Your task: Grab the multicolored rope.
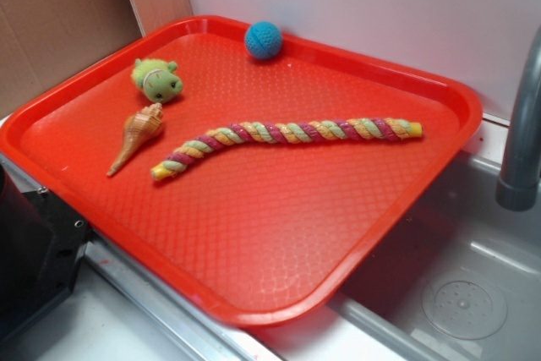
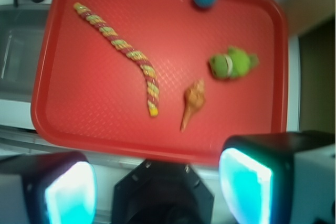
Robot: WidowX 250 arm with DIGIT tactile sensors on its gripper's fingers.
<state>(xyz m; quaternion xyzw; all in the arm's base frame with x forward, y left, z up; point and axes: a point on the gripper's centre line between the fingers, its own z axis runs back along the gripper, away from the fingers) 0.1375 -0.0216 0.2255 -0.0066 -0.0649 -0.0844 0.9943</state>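
The multicolored rope [image 1: 283, 137], twisted from yellow, magenta-red and pale green strands, lies flat across the middle of the red tray [image 1: 254, 243]. In the wrist view the rope [image 2: 123, 51] runs from the tray's upper left down to its middle. My gripper [image 2: 157, 187] is open and empty, its two cyan-lit fingers [image 2: 247, 182] wide apart. It hangs high above the tray's near edge, well away from the rope. Only a dark tip of the gripper shows at the top left edge of the exterior view.
On the tray also lie a tan spiral seashell [image 1: 137, 135], a green plush toy [image 1: 157, 79] and a blue ball [image 1: 264, 40]. A grey faucet [image 1: 524, 124] and a sink basin [image 1: 461, 293] stand to the right. A black robot base [image 1: 34, 251] is at the left.
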